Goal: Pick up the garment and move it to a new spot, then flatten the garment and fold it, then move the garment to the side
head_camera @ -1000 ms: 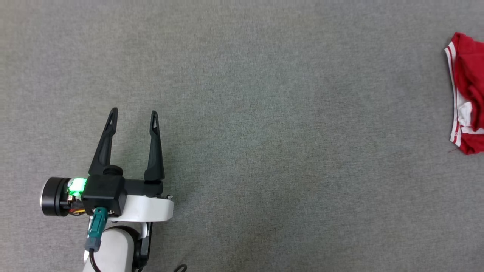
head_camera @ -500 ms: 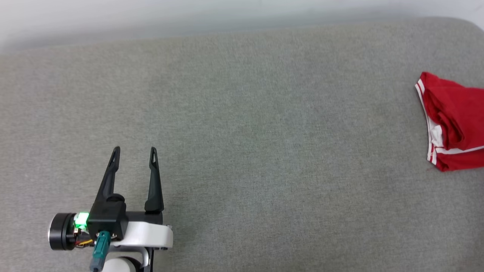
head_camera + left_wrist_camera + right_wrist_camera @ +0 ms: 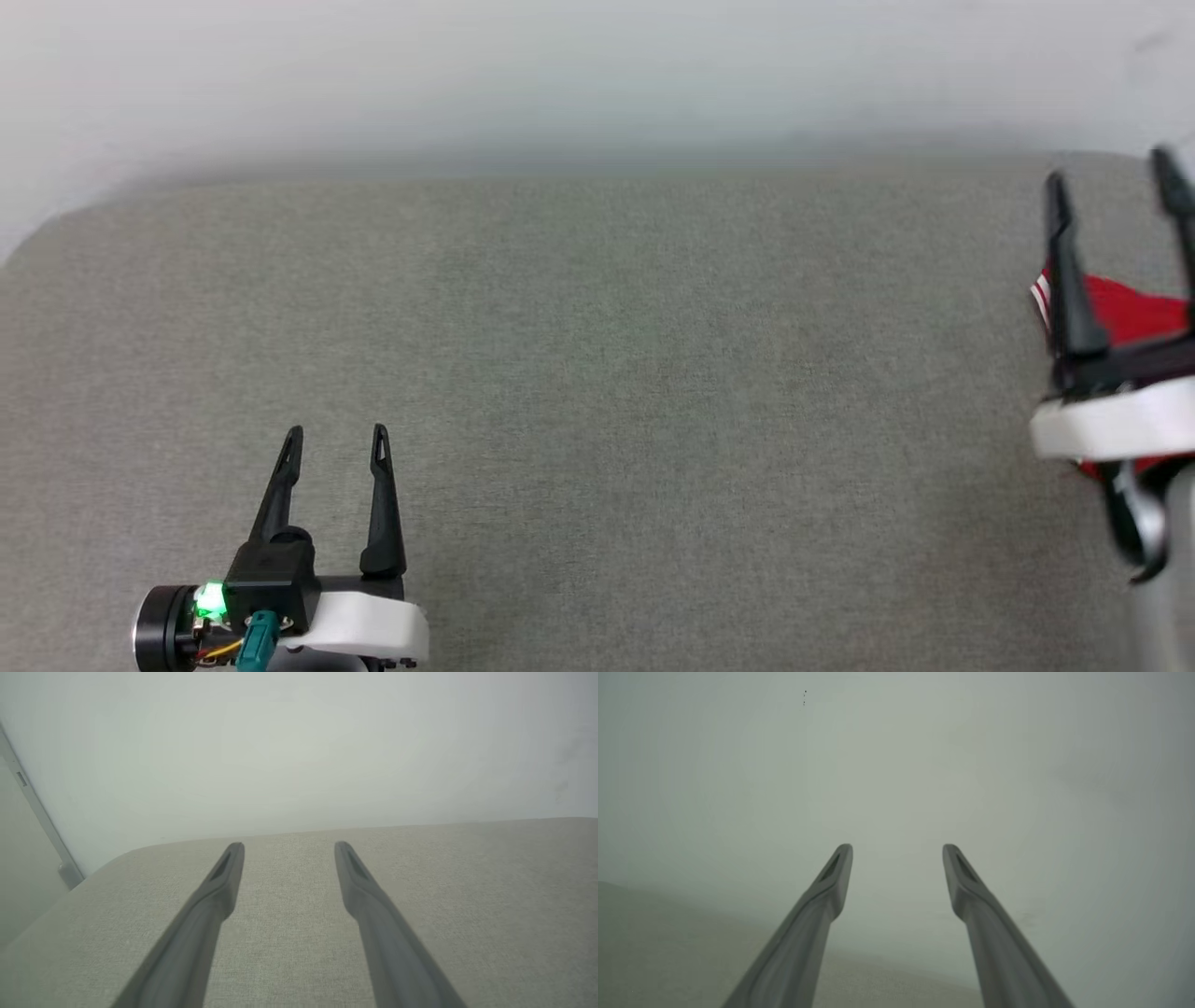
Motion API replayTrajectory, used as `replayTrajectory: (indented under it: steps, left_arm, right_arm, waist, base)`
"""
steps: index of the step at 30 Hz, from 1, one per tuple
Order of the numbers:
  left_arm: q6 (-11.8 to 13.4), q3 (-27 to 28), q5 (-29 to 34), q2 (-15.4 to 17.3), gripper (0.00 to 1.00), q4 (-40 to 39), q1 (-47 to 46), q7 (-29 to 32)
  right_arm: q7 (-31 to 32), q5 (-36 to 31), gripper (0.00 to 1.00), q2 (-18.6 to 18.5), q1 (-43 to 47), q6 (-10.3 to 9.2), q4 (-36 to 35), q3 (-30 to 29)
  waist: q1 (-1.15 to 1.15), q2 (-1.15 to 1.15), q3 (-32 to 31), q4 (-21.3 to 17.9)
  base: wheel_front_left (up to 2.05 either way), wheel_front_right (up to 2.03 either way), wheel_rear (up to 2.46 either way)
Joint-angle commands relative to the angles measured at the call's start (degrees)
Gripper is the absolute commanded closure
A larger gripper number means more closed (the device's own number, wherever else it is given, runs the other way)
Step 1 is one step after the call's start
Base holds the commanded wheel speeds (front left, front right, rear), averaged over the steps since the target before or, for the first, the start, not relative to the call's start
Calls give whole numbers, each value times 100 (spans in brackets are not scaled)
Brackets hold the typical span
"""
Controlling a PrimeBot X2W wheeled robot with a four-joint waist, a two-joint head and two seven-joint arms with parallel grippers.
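Red garment [image 3: 1130,313] lies partly hidden behind the right pincer [image 3: 1109,166], fingers spread, empty.

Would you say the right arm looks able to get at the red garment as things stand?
Probably yes: the open right end effector hangs over the garment, with nothing seen between them.

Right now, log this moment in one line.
garment: far right on grey surface, partly hidden | left pincer: open, empty | right pincer: open, empty, by garment
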Motion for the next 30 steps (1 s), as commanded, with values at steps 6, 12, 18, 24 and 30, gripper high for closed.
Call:
replayTrajectory:
  steps: [6,12,18,24,30]
  left_arm:
    - [-46,79,-42,-37,0,126,203,-13]
    - [-103,136,-45,-49,0,193,341,-13]
    - [-169,171,-99,-84,0,177,437,-13]
    - [-276,197,-59,-83,0,162,495,-13]
    - [-355,208,-47,-90,0,155,527,-13]
  right_arm:
    - [-8,374,0,502,1017,-9,100,128]
    - [-8,495,0,657,1603,-8,158,82]
    - [-9,543,0,840,2110,-8,-4,31]
    - [-8,576,0,963,2486,-7,-192,-85]
    - [-9,596,0,1021,2720,-7,-307,-140]
  waist:
    - [1,0,-330,204]
    - [1,0,-526,264]
    - [1,0,-633,303]
    - [1,0,-715,360]
    - [1,0,-764,381]
  base:
    - [0,0,0]
    - [0,0,0]
    - [0,0,0]
    - [0,0,0]
    - [0,0,0]
